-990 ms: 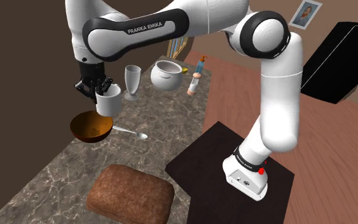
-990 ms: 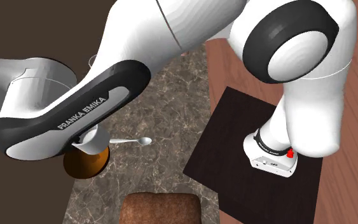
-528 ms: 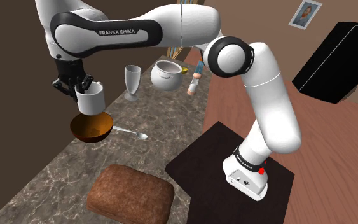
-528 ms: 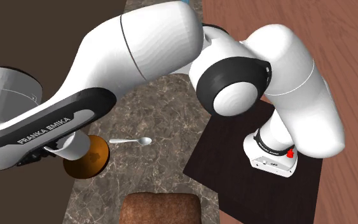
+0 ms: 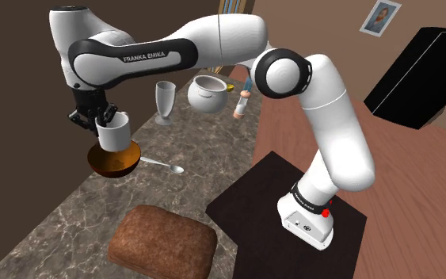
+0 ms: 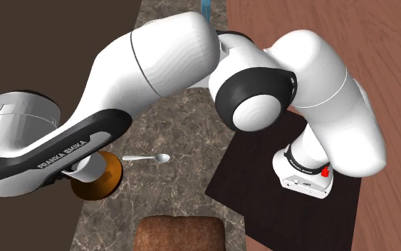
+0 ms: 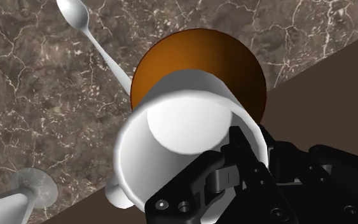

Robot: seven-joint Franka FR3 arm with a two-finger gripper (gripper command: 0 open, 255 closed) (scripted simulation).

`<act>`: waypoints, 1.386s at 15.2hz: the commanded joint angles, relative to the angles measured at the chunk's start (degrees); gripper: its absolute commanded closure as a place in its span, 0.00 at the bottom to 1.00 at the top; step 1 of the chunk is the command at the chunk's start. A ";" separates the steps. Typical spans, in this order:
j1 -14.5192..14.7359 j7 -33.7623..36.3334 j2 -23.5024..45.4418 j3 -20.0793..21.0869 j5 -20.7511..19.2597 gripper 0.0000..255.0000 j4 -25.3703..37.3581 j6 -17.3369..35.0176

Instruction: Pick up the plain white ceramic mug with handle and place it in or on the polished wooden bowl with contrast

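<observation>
Gripper (image 5: 97, 121) is clamped on the white mug's (image 5: 113, 133) rim, one finger inside the wall and one outside. Mug is upright, long axis vertical, mouth up. Its handle (image 7: 116, 194) sticks out on the side away from the fingers, toward the goblet (image 5: 164, 101). Mug hangs right over the brown bowl (image 5: 115, 162), base about at rim level; can't tell if they touch. Spoon (image 5: 162, 166) lies just beside the bowl on the marble counter (image 5: 70, 214).
</observation>
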 commanded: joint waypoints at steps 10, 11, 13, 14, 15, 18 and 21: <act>-0.22 0.47 1.93 -0.49 -0.66 1.00 -3.01 4.86; -0.22 0.47 1.93 -0.49 -0.66 1.00 -3.00 4.86; -0.22 0.47 1.93 -0.49 -0.66 1.00 -3.00 4.86; -0.22 0.47 1.93 -0.49 -0.66 1.00 -3.00 4.86; -0.22 0.47 1.93 -0.49 -0.66 1.00 -3.00 4.86; -0.22 0.46 1.95 -0.49 -0.66 0.00 -2.99 4.86; -0.22 0.47 1.93 -0.49 -0.66 0.00 -3.00 4.86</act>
